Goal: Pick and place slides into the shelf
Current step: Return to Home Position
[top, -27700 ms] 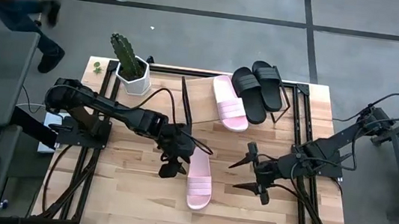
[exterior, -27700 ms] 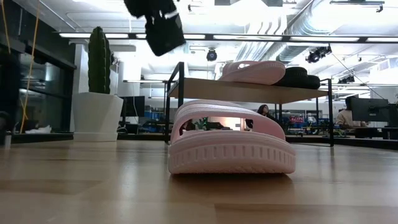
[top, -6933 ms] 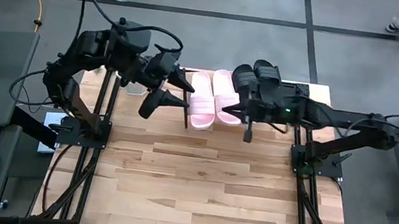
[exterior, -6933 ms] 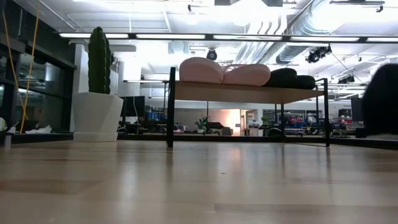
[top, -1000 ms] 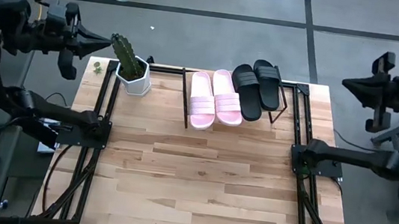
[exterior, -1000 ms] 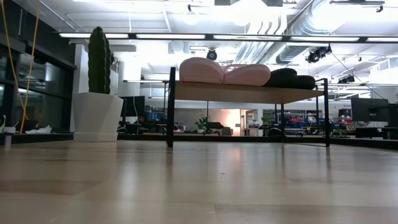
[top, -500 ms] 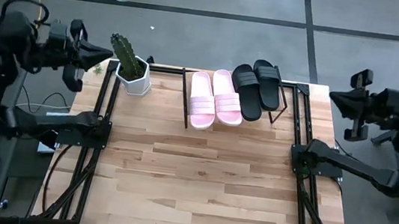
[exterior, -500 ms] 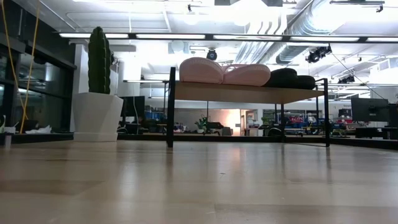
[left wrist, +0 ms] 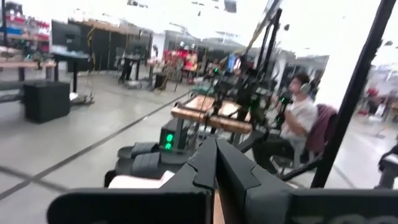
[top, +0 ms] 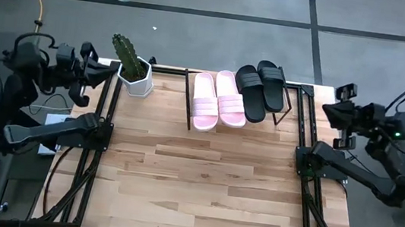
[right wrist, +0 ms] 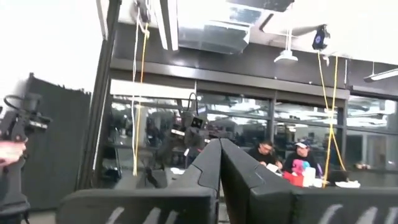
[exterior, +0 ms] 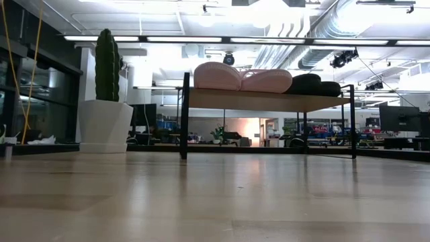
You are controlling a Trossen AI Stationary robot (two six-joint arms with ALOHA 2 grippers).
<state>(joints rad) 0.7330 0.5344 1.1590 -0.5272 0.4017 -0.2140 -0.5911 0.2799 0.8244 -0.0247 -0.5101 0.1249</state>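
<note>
Two pale pink slides (top: 219, 100) and two black slides (top: 261, 90) lie side by side on the shelf (top: 286, 102) at the table's far edge, soles down on its plank. In the low view the pink slides (exterior: 240, 77) and the black slides (exterior: 316, 85) top the shelf plank (exterior: 269, 101). My left gripper (top: 116, 69) hangs shut beyond the table's left edge, near the plant pot. My right gripper (top: 327, 109) hangs shut at the table's right edge. Both pairs of fingers show closed and hold nothing in the wrist views (left wrist: 215, 158) (right wrist: 219, 155).
A cactus in a white pot (top: 133, 67) stands at the table's far left corner, next to the shelf's left end frame (top: 187, 96). The butcher-block tabletop (top: 202, 182) stretches from the shelf to the near edge. People sit at desks in the room beyond (left wrist: 298, 118).
Both arms have risen and folded back at their own sides of the table. The left gripper has come up beside the plant pot and the right one up to the table's right edge. Both have closed. The pink slide that lay on the table is now on the shelf.
</note>
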